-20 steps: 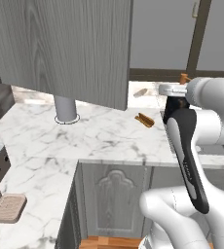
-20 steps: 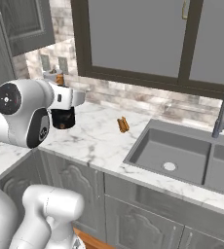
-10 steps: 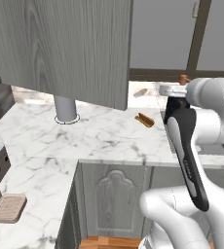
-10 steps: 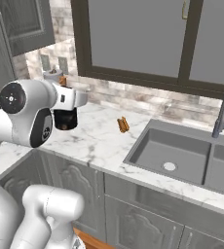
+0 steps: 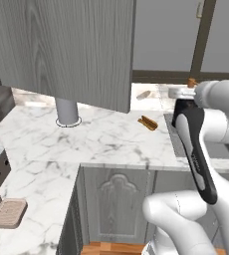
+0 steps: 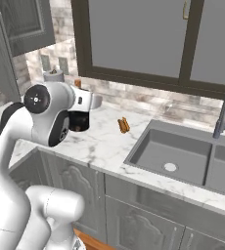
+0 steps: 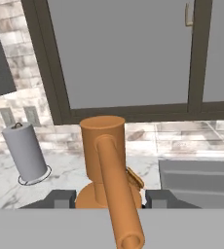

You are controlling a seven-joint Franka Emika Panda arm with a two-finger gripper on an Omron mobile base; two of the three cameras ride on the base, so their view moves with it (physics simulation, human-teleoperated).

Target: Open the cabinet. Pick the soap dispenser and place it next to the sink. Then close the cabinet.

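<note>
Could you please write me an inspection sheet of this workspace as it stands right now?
Surface: white marble counter, running round a corner.
Job's things: orange soap dispenser held between the fingers, its pump spout toward the camera; cabinet door stands open over the counter; sink to the right, nothing in the basin.
Clutter: grey paper towel roll upright on its ring base; small brown item lying left of the sink; tan pad at the counter's near left.
Grippers: gripper closed on the dispenser's upper part, above the counter.
Cables: nothing seen.
Surroundings: dark-framed window, stone backsplash, faucet.
</note>
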